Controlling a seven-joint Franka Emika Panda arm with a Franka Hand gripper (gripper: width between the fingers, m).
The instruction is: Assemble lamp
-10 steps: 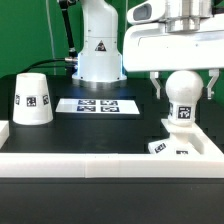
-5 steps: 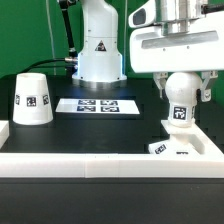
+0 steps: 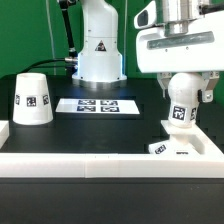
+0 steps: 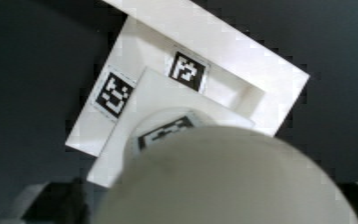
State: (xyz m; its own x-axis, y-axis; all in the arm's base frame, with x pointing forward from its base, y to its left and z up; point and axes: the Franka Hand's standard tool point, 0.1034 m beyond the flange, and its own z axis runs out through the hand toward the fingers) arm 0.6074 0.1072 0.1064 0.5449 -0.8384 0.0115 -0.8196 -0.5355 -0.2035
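The white ball bulb (image 3: 183, 88) stands tipped a little to the right with its tagged stem (image 3: 181, 114) on the small blocky base (image 3: 178, 148) at the exterior view's right. My gripper (image 3: 184, 97) reaches down from above, its two fingers pressed on either side of the ball, shut on it. In the wrist view the bulb (image 4: 220, 175) fills the near field over the tagged base (image 4: 158, 85), with a dark finger (image 4: 43, 203) beside it. The cone shade (image 3: 32, 99) stands alone at the exterior view's left.
The marker board (image 3: 97, 104) lies flat mid-table. A white raised rail (image 3: 90, 163) runs along the front and turns back at both sides, next to the lamp's base. The arm's pedestal (image 3: 99, 55) stands behind.
The gripper's fingers have stayed shut on the ball. The bulb has turned and tipped a little to the right; the base and shade have stayed where they were.
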